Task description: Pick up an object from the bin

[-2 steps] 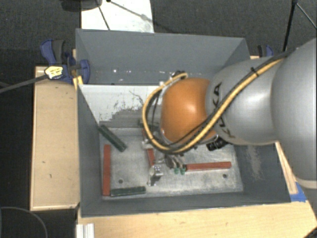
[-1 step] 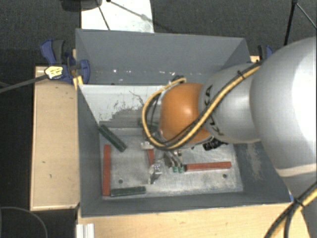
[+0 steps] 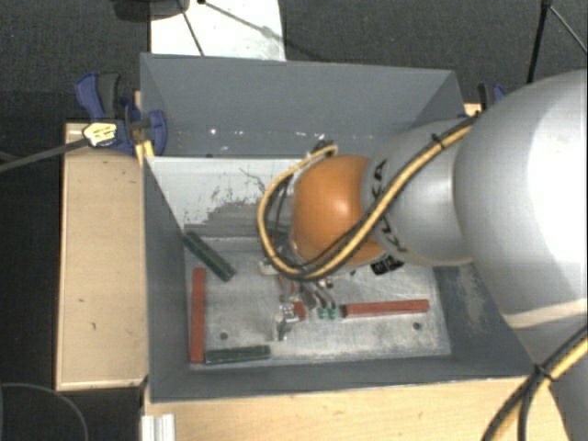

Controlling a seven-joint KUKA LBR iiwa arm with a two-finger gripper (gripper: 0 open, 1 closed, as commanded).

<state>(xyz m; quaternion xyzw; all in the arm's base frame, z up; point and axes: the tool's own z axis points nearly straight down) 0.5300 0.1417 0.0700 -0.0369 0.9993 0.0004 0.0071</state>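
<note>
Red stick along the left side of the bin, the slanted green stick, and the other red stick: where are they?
left red stick (image 3: pixel 197 315): camera view, middle of its length.
slanted green stick (image 3: pixel 209 256): camera view, its middle.
right red stick (image 3: pixel 387 309): camera view, its middle.

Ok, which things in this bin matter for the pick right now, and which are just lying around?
Likely in play, nearest the gripper: small green piece, right red bar, the grey bin itself.
Just lying about: slanted green bar at back left, left red bar by the wall, front green bar.
</note>
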